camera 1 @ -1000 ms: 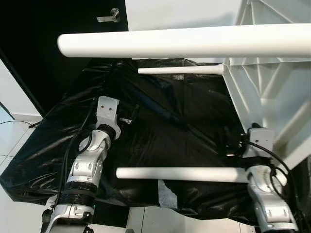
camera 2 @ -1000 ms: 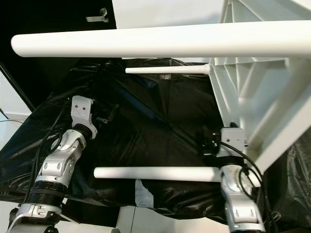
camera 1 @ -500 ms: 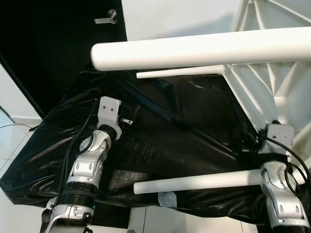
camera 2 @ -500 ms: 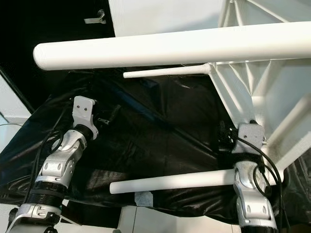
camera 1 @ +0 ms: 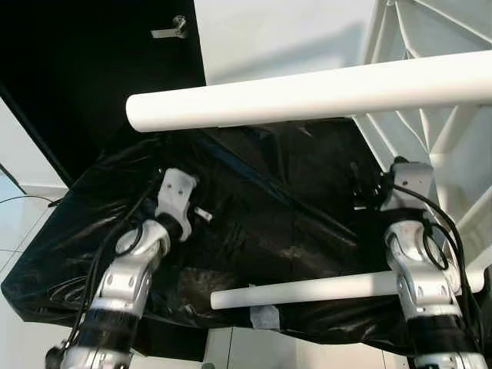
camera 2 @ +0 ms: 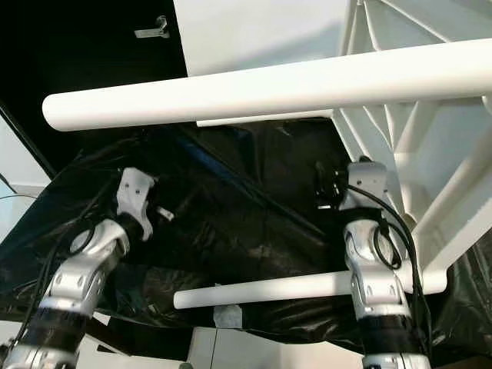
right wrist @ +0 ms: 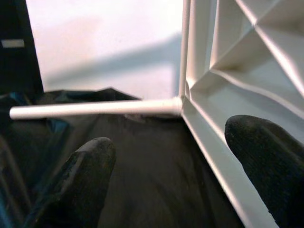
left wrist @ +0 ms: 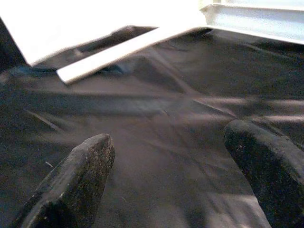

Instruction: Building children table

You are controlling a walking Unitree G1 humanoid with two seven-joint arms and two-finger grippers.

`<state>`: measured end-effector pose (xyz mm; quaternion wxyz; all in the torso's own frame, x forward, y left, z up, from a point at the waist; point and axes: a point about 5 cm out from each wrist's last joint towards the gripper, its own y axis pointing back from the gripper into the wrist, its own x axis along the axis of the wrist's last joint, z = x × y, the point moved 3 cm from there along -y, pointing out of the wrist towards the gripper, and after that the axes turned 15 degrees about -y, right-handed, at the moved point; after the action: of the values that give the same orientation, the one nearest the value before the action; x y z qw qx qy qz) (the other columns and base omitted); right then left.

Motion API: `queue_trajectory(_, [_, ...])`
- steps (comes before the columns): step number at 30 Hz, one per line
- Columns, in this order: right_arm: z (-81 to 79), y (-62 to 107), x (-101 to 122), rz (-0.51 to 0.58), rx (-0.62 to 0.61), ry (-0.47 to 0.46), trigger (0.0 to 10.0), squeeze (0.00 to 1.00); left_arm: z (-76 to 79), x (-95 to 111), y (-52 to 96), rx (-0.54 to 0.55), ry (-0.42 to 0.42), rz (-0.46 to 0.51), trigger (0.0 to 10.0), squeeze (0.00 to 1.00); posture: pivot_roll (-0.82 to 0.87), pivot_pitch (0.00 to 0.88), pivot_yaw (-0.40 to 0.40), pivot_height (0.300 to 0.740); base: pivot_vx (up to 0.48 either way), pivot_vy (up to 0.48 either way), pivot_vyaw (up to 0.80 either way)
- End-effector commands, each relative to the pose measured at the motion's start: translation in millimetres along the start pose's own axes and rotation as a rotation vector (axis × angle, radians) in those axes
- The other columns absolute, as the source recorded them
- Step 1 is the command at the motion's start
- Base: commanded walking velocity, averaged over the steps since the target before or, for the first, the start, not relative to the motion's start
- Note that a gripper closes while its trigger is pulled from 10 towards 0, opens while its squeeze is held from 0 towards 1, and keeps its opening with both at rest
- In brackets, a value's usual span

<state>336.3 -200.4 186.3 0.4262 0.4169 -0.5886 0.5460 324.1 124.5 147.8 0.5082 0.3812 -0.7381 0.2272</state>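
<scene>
Three legs (camera 1: 307, 100) seated in tabletop (right wrist: 223, 95) | right gripper (right wrist: 168, 156) wide, empty, tabletop just ahead | left gripper (left wrist: 166, 166) wide, empty, over black sheet (camera 1: 261, 223) | remaining: fourth corner unseen, judged pending

Crumpled black plastic sheet (camera 1: 254, 223) covers the work table. A dark door (camera 1: 92, 69) with a metal handle (camera 1: 172, 29) stands far left, beside a white wall (camera 1: 284, 34).

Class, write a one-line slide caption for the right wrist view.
Open right gripper faces the white plastic tabletop's ribbed underside, one white round leg attached.
</scene>
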Motion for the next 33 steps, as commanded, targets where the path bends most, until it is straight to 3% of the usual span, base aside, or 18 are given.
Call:
queue_trajectory(1, [0.9, -1.4, -2, -0.009, 0.002, -0.001, 10.0, 0.00, 8.9, 8, 4.7, -0.081, 0.032, 0.040, 10.0, 0.00, 0.05, 0.000, 0.006, 0.740, 0.000, 0.000, 0.00])
queue_trajectory(2, [0.9, -1.4, -2, -0.009, 0.002, -0.001, 10.0, 0.00, 8.9, 8, 4.7, -0.081, 0.032, 0.040, 10.0, 0.00, 0.05, 0.000, 0.006, 0.740, 0.000, 0.000, 0.00])
queue_trajectory(5, [0.0, -3.6, -3, -0.011, 0.010, 0.002, 10.0, 0.00, 25.7, 24, 21.4, -0.203, 0.154, 0.146, 10.0, 0.00, 0.05, 0.000, 0.004, 0.740, 0.000, 0.000, 0.00])
queue_trajectory(9, [-0.1, -4.1, -6, -0.018, 0.014, 0.003, 10.0, 0.00, 46.3, 33, 45.3, -0.373, 0.200, 0.215, 10.0, 0.00, 0.05, 0.000, -0.003, 0.740, 0.000, 0.000, 0.00])
queue_trajectory(13, [-0.9, -5.2, -8, -0.023, 0.018, 0.005, 10.0, 0.00, 56.6, 36, 60.4, -0.481, 0.225, 0.228, 10.0, 0.00, 0.05, 0.000, -0.003, 0.740, 0.000, 0.000, 0.00])
queue_trajectory(15, [-1.1, -5.7, -9, -0.029, 0.020, 0.008, 10.0, 0.00, 68.6, 33, 75.9, -0.611, 0.242, 0.178, 10.0, 0.00, 0.05, 0.000, -0.005, 0.740, 0.000, 0.000, 0.00])
queue_trajectory(19, [-0.5, -5.6, -9, -0.031, 0.019, 0.010, 10.0, 0.00, 76.0, 26, 83.2, -0.677, 0.224, 0.119, 10.0, 0.00, 0.05, 0.000, -0.004, 0.740, 0.000, 0.000, 0.00])
queue_trajectory(26, [2.4, -5.1, -10, -0.037, 0.008, 0.021, 10.0, 0.00, 91.3, 19, 97.5, -0.774, 0.168, 0.025, 10.0, 0.00, 0.05, 0.000, -0.005, 0.740, 0.000, 0.000, 0.00])
queue_trajectory(33, [3.2, -5.9, -12, -0.042, 0.003, 0.027, 10.0, 0.00, 98.1, 16, 100.4, -0.803, 0.109, -0.021, 10.0, 0.00, 0.05, 0.000, -0.006, 0.740, 0.000, 0.000, 0.00])
